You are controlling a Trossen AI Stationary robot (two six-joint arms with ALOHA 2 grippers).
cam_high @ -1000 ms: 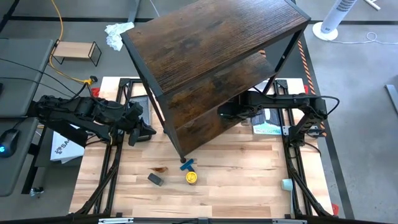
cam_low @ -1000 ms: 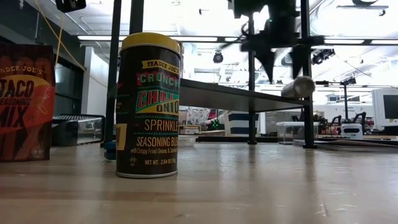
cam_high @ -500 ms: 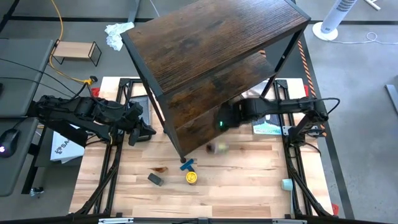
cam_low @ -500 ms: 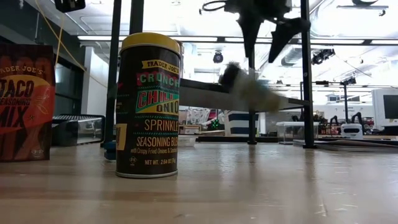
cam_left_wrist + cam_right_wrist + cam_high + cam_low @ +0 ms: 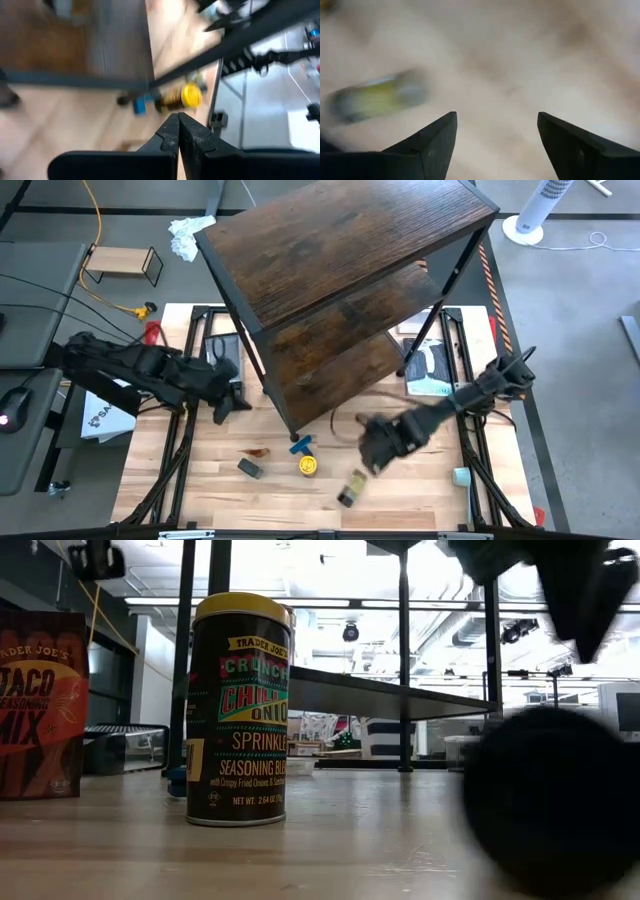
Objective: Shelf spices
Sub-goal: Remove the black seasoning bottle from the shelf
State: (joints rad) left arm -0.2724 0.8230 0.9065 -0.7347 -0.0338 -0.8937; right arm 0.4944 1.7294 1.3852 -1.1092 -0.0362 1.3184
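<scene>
The dark-wood shelf (image 5: 330, 270) with its black frame stands on the far half of the table. My right gripper (image 5: 372, 450) (image 5: 495, 145) is open and hovers low over the table in front of the shelf. A jar with a dark end (image 5: 350, 488) lies on its side just nearer, blurred in the right wrist view (image 5: 377, 100) and showing as a dark round shape (image 5: 555, 800) in the low view. The yellow-lidded jar (image 5: 308, 465) (image 5: 240, 710) stands upright. The grey box (image 5: 249, 469) and reddish packet (image 5: 258, 451) lie to its left. My left gripper (image 5: 224, 408) (image 5: 178, 131) is shut, left of the shelf.
A blue T-shaped piece (image 5: 301, 445) lies by the shelf's near leg. A taco seasoning packet (image 5: 40, 705) stands at the low view's left. A white and teal bag (image 5: 432, 375) lies under the shelf's right side. Bare wood stretches along the near edge.
My right gripper was holding a jar under the shelf's middle board, then the jar came away from it. The jar fell, rolled toward the near edge and now lies on its side. The right arm swung out from the shelf toward the near edge and down.
</scene>
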